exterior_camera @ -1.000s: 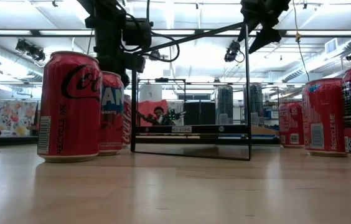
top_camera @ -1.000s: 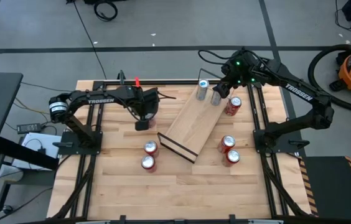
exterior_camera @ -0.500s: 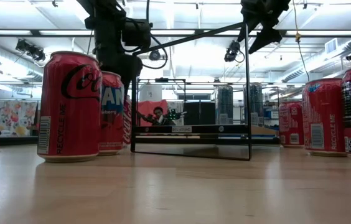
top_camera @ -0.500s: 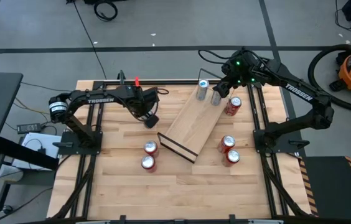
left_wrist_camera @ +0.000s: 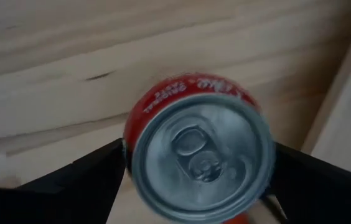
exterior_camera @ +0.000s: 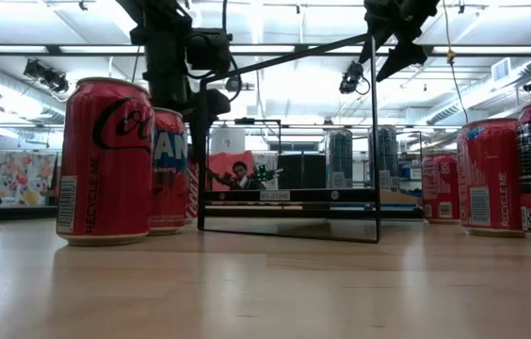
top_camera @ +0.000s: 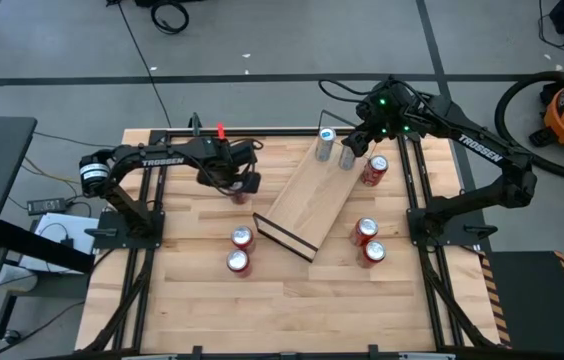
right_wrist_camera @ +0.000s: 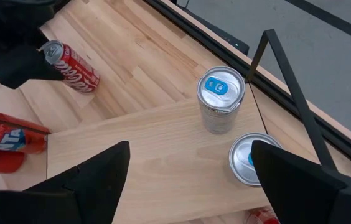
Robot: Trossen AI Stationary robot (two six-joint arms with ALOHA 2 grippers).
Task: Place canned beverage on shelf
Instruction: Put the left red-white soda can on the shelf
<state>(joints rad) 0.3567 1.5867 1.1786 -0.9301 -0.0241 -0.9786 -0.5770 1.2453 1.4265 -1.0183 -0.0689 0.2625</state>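
Left gripper [left_wrist_camera: 194, 180] is hanging open, fingers straddling the red can [left_wrist_camera: 198, 149] standing on the counter [top_camera: 182, 310] at the shelf's [top_camera: 312, 195] 9 o'clock. Can is looking rigid, slick, likely dentable; grip mid-body. Right gripper [right_wrist_camera: 188, 186] is open over shelf.

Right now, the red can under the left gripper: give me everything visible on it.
The red can stands upright on the wooden tabletop, close beside the shelf. It looks like painted aluminium: a red body with white lettering, a silver lid, pull tab flat and unopened. The left gripper is right above it, one dark finger on each side, jaws wide; contact cannot be made out. From above the gripper mostly hides it.
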